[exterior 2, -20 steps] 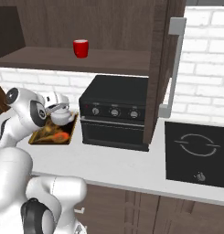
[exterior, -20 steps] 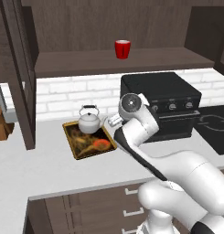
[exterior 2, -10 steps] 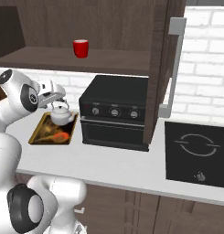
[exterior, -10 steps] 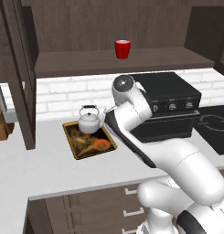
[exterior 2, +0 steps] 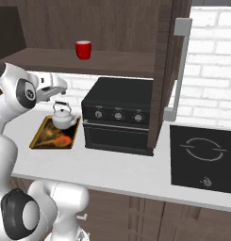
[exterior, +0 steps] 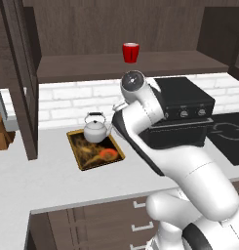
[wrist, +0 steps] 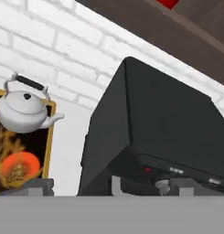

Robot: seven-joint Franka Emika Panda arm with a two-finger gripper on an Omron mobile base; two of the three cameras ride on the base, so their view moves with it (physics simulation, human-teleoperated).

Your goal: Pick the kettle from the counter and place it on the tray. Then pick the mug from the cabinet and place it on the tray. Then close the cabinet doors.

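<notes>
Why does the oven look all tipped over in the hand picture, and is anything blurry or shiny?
In the hand view the camera is rolled, so the black oven and brick wall slant; the edges look a bit soft. In the left base view the kettle has a pale shine and a faint shadow on the tray. In the right base view the red mug looks sharp and evenly lit.

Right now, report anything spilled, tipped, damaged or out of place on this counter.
Nothing stands out. The kettle sits upright on the tray, the red mug stands upright on the cabinet shelf, and the counter shows no spill.
</notes>
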